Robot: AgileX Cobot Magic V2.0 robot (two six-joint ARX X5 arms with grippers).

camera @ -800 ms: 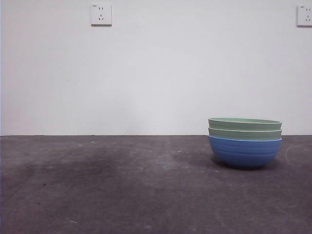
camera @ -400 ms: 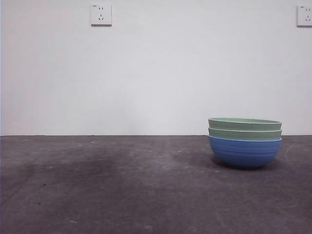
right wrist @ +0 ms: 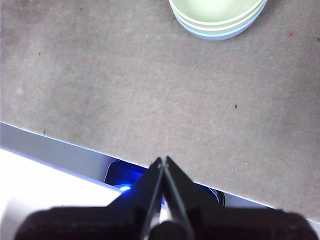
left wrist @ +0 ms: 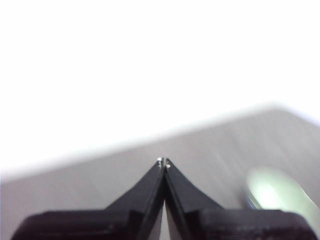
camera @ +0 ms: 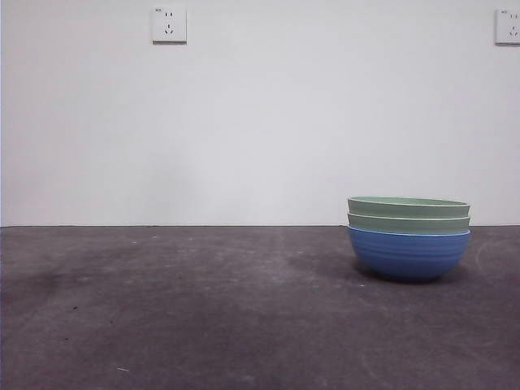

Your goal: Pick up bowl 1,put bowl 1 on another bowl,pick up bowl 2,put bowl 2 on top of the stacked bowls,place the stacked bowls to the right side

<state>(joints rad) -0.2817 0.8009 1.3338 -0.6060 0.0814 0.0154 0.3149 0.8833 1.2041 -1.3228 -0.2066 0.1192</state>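
The right claw (right wrist: 163, 159) hangs above the near edge of the dark grey counter (right wrist: 125, 90), its two black jaws pressed together and holding nothing. Well ahead of its tips, across open counter, sit the stacked bowls (right wrist: 218, 17): two pale green bowls nested in the blue ribbed bowl (camera: 409, 253), green rims showing above the blue one. The left claw (left wrist: 164, 161) is likewise closed tight with nothing between its jaws, raised over the counter; the stack appears only as a blurred pale shape low and to one side of it, well apart. In the front view the stack stands on the counter before a white wall carrying two sockets (camera: 168, 24).
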